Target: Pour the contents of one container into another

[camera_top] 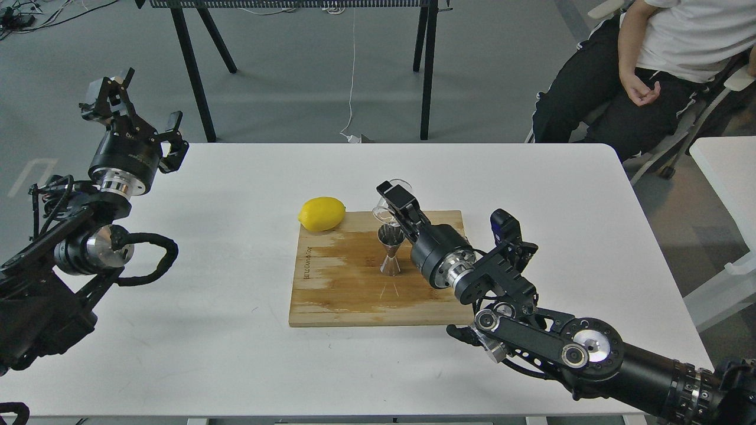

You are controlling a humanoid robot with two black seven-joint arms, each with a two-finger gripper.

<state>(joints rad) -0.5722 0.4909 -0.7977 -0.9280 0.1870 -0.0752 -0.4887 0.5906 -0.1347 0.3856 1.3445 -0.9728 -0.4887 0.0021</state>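
My right gripper (391, 202) grasps the glass cup (385, 205), tipped, directly above the mouth of the jigger (390, 249); cup lip and jigger rim look near touching. The jigger stands upright on the cutting board (342, 295). The lemon (322, 213) lies to the left, clear of the pour. My left gripper (127, 100) hangs released, well apart. Risk, in my judgement: knocking the jigger over.

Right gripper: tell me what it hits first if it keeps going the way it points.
The right gripper, shut on the glass cup, points up-left; past the cup, the lemon lies nearest, though the line probably clears it.
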